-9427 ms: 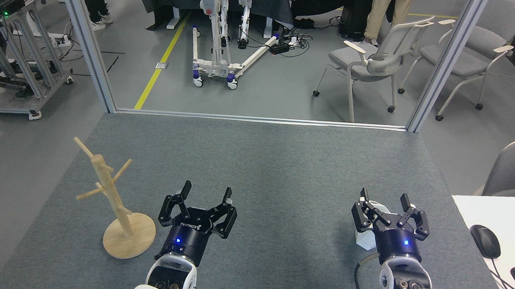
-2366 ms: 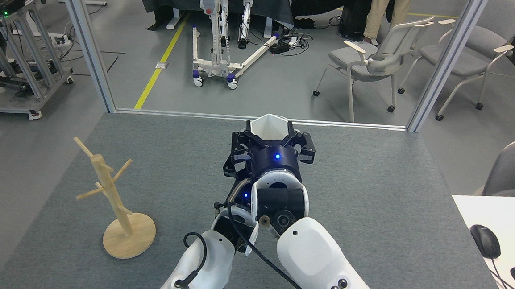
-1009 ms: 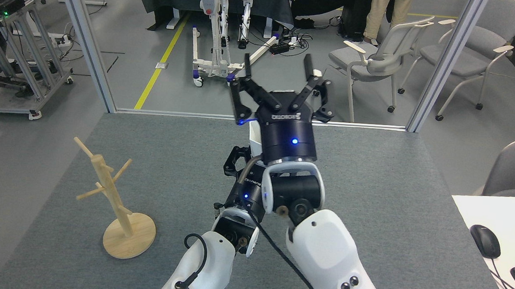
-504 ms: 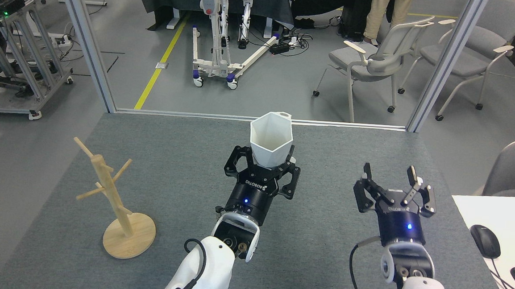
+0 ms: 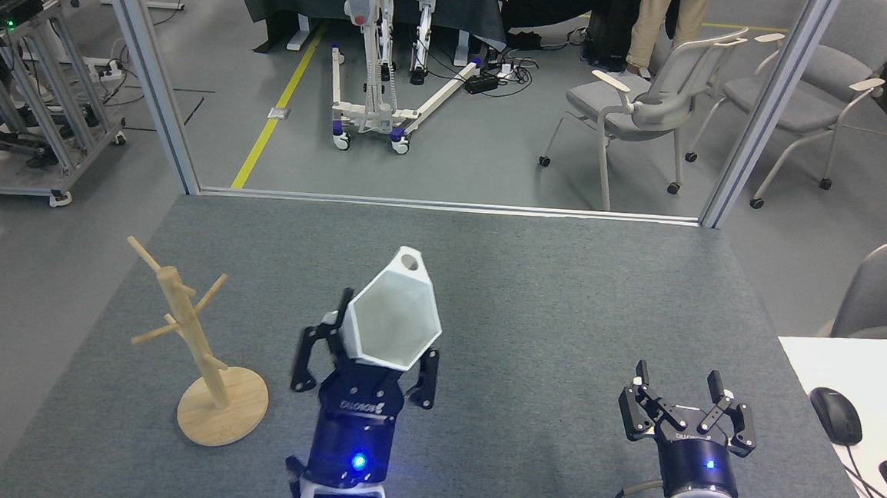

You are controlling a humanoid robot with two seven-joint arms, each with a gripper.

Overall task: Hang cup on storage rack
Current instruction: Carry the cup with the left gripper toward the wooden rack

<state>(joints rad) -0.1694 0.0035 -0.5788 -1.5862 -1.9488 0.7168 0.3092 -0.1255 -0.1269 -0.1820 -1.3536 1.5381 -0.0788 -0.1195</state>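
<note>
Bright, even overhead light, soft faint shadows, sharp focus throughout, slight wide-angle bowing at edges.

You see a plain white cup [image 5: 393, 323], a pale wooden mug tree [image 5: 198, 357] and a speckled grey desk [image 5: 563, 302]. Both the left hand [image 5: 364, 352] and the right hand [image 5: 687, 395] are black with a blue light. A yellow line [image 5: 279, 104] crosses the grey floor.

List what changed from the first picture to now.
The cup went from the right pincer to the left pincer, which now holds it raised, mouth toward the camera, nearer the rack. The right pincer let go and drew back open. The rack stayed put.
</note>
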